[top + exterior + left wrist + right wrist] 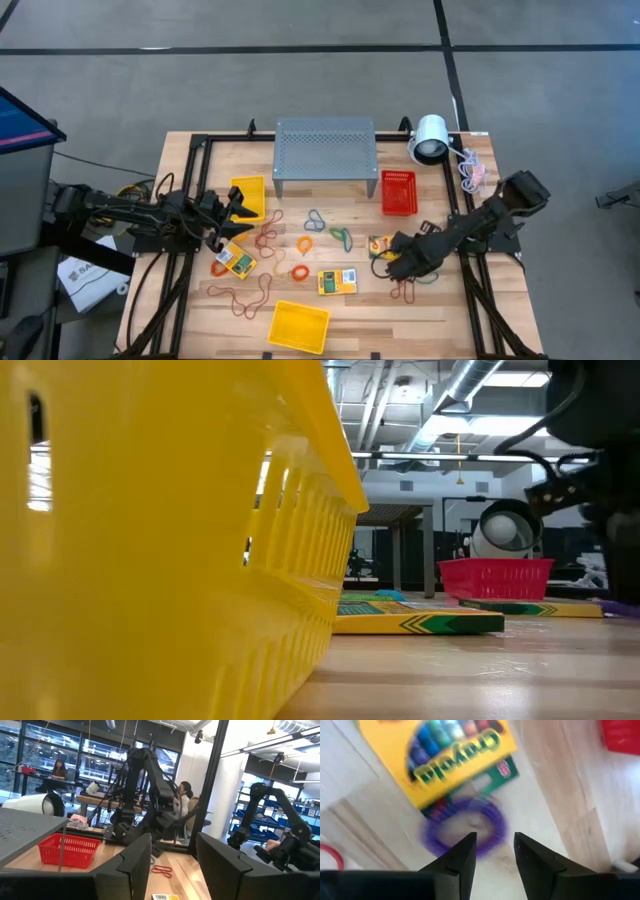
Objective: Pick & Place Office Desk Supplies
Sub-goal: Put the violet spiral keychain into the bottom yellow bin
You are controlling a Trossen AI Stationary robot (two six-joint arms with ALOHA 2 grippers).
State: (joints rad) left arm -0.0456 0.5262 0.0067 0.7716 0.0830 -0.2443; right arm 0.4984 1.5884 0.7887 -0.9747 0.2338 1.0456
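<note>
Three yellow-and-green crayon boxes lie flat on the table [233, 260], [337, 281], [380, 245]. Rubber-band loops in red, orange, green, blue and brown are scattered between them, for instance an orange one [304, 243] and a brown one [248, 297]. My right gripper [397, 263] is open and points down over a purple band [465, 827] beside the right-hand crayon box [450, 755]. Its fingers [462, 857] stand just short of the band. My left gripper [226, 214] is open and held level beside the yellow bin [248, 197], empty [175, 862].
The grey perforated stand [325, 150] sits at the far edge with the white lamp [430, 138] to its right. A red basket [398, 192] stands near the stand. A second yellow bin [298, 326] is at the near edge and fills the low view [150, 540]. People sit beyond the table [59, 770].
</note>
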